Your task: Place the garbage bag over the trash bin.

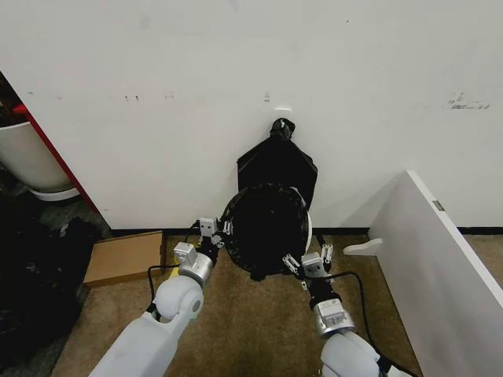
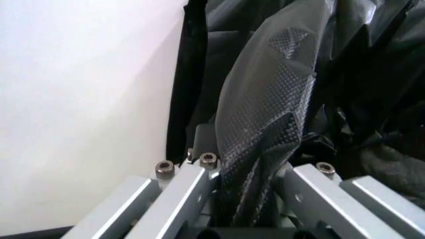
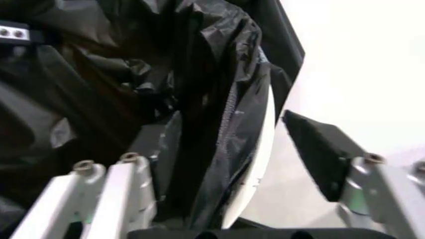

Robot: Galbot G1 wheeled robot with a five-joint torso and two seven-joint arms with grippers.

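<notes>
Head view: the garbage bag (image 1: pixel 266 228) lines the trash bin (image 1: pixel 307 224), which stands on the carpet against the wall. Left tool (image 1: pixel 214 230) is clamped on the bag at the bin's left rim. Right tool (image 1: pixel 308 261), fingers apart, straddles the right rim.

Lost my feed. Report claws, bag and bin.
Left claw shut on bag at bin's left edge. Right claw open, straddling bagged rim at front right. Bag lines bin. Nothing in the way.
</notes>
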